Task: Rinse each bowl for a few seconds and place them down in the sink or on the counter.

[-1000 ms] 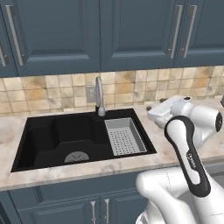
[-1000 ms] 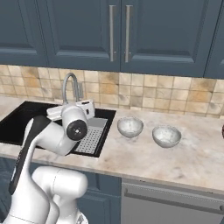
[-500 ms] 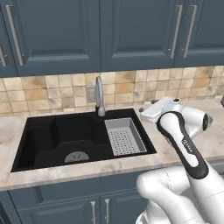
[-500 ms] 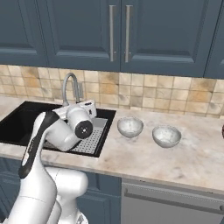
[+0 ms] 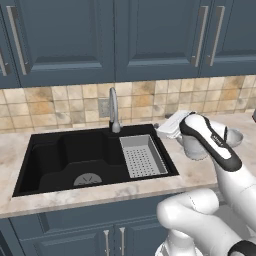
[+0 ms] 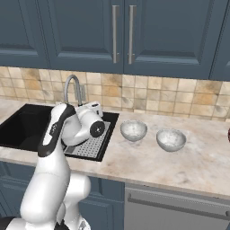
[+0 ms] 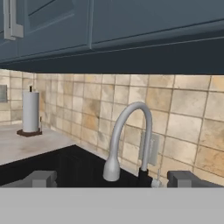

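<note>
White glossy arm, rounded bulky segments, dark grey bands at joints (black strip along forearm), round dark cap on wrist, grey blocky fingertips.

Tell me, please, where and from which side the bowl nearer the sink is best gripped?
Probably at its rim, from above: the nearer bowl stands upright, mouth open, apart from the other bowl on the counter. One finger of the open claw could go inside, one outside.

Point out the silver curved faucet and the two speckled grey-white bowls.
silver curved faucet [image 7: 131, 114]: hand view, top of arch.
left speckled grey-white bowl [image 6: 133, 130]: right base view, inner wall.
right speckled grey-white bowl [image 6: 170, 139]: right base view, inner wall.
</note>
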Robot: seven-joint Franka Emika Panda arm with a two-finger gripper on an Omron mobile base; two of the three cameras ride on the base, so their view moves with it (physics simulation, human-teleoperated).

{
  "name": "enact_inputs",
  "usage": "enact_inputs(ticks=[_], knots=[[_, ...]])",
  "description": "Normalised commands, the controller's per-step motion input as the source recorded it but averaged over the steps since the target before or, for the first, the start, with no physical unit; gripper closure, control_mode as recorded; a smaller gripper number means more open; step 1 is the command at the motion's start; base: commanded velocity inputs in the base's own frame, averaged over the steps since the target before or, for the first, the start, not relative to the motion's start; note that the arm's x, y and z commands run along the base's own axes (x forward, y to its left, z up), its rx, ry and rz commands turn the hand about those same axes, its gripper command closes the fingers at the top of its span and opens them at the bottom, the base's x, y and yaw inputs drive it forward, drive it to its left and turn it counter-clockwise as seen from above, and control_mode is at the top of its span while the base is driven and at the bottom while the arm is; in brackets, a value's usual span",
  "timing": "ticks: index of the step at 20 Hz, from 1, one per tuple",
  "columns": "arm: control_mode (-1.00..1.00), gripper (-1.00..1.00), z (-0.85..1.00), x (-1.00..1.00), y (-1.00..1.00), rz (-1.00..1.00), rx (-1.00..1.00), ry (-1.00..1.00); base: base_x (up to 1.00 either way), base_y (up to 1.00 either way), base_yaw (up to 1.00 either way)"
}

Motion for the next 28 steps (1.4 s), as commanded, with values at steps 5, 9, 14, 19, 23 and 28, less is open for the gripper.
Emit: enact_inputs(ticks=[5,9,14,19,23,28], knots=[[-1.0,-1.0,-0.16,0.17,0.21,0.01,0.0,-0.08,0.0,0.0,0.0],[-1.0,-1.0,-0.18,0.17,0.25,-0.04,0.0,-0.08,0.0,0.0,0.0],[-1.0,-1.0,-0.17,0.22,0.23,-0.09,0.01,-0.05,0.0,0.0,0.0],[-1.0,-1.0,-0.08,0.26,0.21,-0.13,0.01,-0.01,0.0,0.0,0.0],[-1.0,-1.0,-0.05,0.26,0.17,-0.12,0.01,0.01,0.0,0.0,0.0],[-1.0,-1.0,-0.09,0.34,0.06,-0.1,0.02,0.02,0.0,0.0,0.0]])
